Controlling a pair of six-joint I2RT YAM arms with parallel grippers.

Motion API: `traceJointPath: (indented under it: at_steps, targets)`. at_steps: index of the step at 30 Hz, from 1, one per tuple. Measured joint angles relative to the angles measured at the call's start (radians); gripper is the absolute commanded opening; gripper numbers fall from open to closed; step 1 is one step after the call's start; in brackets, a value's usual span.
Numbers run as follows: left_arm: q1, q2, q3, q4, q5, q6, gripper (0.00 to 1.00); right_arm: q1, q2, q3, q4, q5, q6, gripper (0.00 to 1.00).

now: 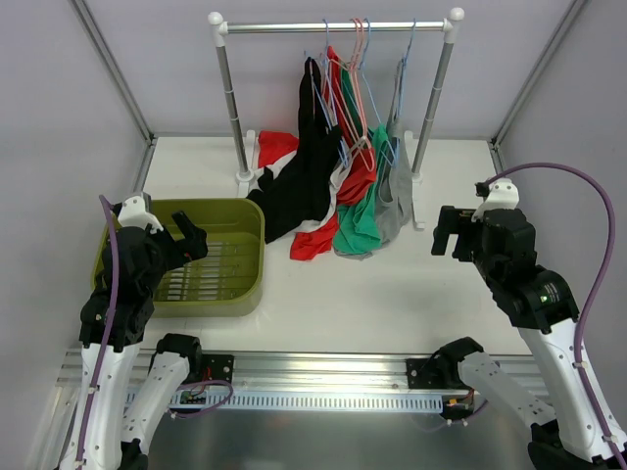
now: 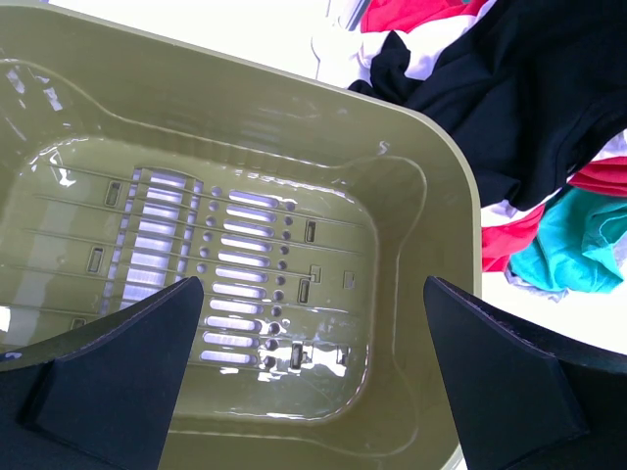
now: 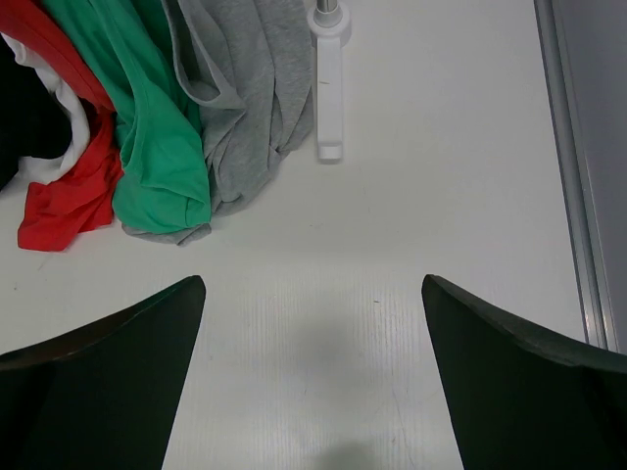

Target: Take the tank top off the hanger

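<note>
White tabletop (image 1: 392, 294) fills a pale-walled booth, seen from above. At about 8 o'clock sits an olive-green basket (image 1: 235, 211) with a slotted floor. The left gripper (image 1: 191, 240) hangs over its inside, jaws spread wide and holding nothing; its wrist view shows only the bare basket floor between the dark fingers (image 2: 127, 372).

At 12 o'clock stands a white clothes rack (image 1: 333, 27). Thin wire hangers (image 1: 358, 59) are bunched toward the right half of its rail. From them hang, left to right, a black garment (image 1: 304, 186), a red one (image 1: 358, 181), a green tank top (image 1: 358, 225) and a grey tank top (image 1: 394, 196). All are on their hangers, with hems pooled on the table at the foot of the rack. The black one trails toward 7 o'clock, near the basket's far right corner. More red cloth (image 1: 277, 147) lies behind it by the rack's left post.

At about 3 o'clock the right gripper (image 1: 446, 235) hovers above bare table, jaws wide and empty. It is near the grey tank top, which lies at its 10 o'clock, but apart from it.
</note>
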Motion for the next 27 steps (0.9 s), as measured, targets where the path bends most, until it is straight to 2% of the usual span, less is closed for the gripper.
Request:
traceJointPath:
  at_steps: [11,16,21,25,27]
  targets:
    - [0.000,0.000,0.000,0.000,0.000,0.000,0.99,0.000,-0.005,0.002,0.011,-0.027,0.002,1.00]
    - [0.000,0.000,0.000,0.000,0.000,0.000,0.99,0.000,0.032,0.067,0.043,-0.173,0.013,1.00]
    - [0.000,-0.003,0.000,0.000,0.000,0.000,0.99,0.015,0.167,0.246,0.123,-0.333,0.037,0.89]
    - [0.000,-0.005,-0.003,0.002,0.000,0.000,0.99,0.103,0.332,0.416,0.157,-0.342,0.020,0.81]
    - [0.000,-0.005,-0.008,0.004,0.000,0.000,0.99,0.173,0.444,0.523,0.158,-0.311,-0.010,0.73]
